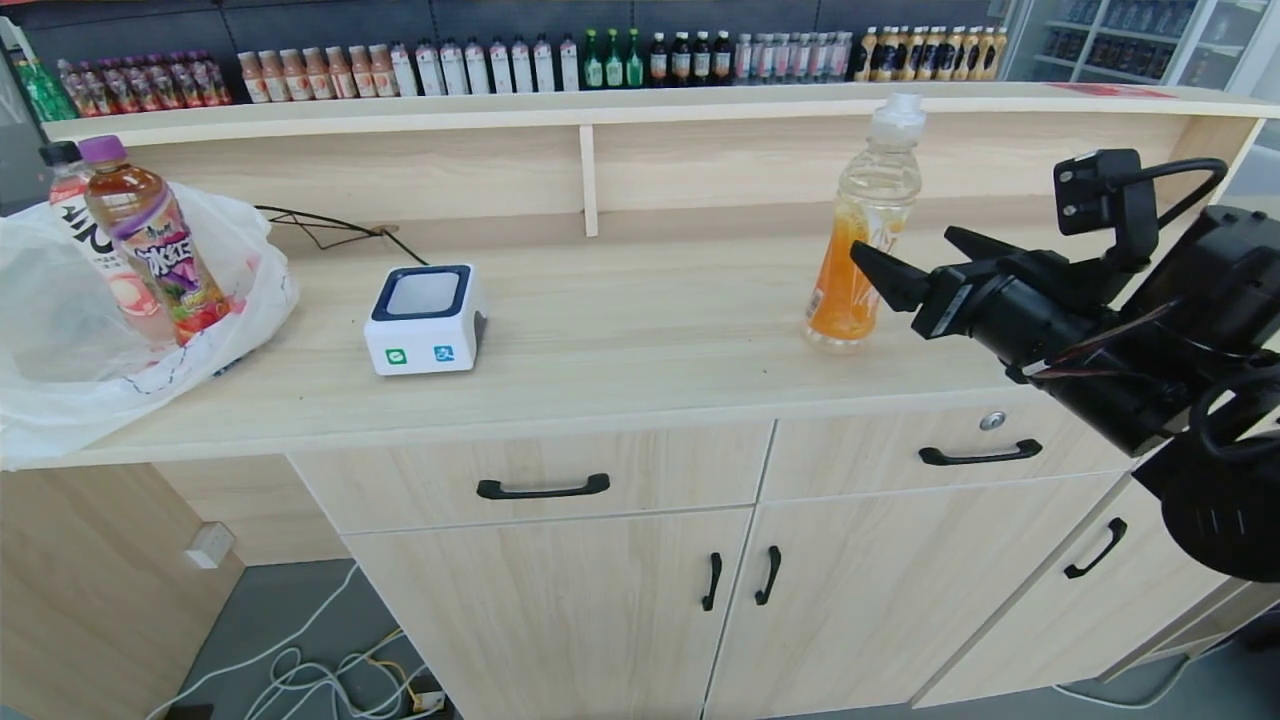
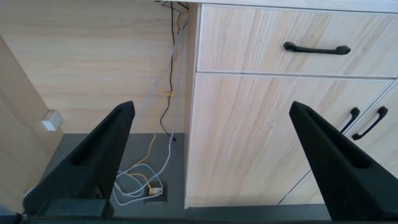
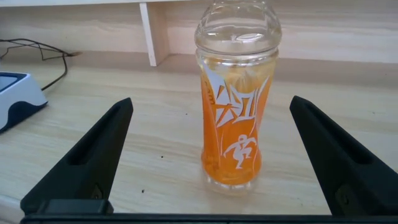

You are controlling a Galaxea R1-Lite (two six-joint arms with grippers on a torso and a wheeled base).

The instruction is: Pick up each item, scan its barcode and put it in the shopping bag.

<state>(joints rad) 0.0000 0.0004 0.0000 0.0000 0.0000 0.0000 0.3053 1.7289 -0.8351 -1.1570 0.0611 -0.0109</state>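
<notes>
White plastic forms the shopping bag, which is spread at the left end of the wooden counter. Two bottles are held in it, both leaning slightly: a purple-capped bottle of brown drink at the front and a black-capped bottle just behind it, the two touching.

The left gripper is seen in the left wrist view below counter height, facing the cabinet front and a drawer handle. Its fingers are spread wide and nothing is held between them.

To the right of the bag, well apart from it, a white scanner with a dark blue rim is set on the counter, its window facing up. A black cable is laid on the counter behind it.

Further right, the orange drink bottle is stood upright on the counter, well forward of the back panel. It is clear, white-capped, and filled with orange liquid in its lower part.

The right gripper is positioned just to the right of this bottle, at the height of its lower half. Its fingers are spread wide and nothing is gripped. In the right wrist view the bottle is lined up with the gap but stands beyond the fingertips, with no contact visible.

A shelf of bottles is lined up behind the counter.
</notes>
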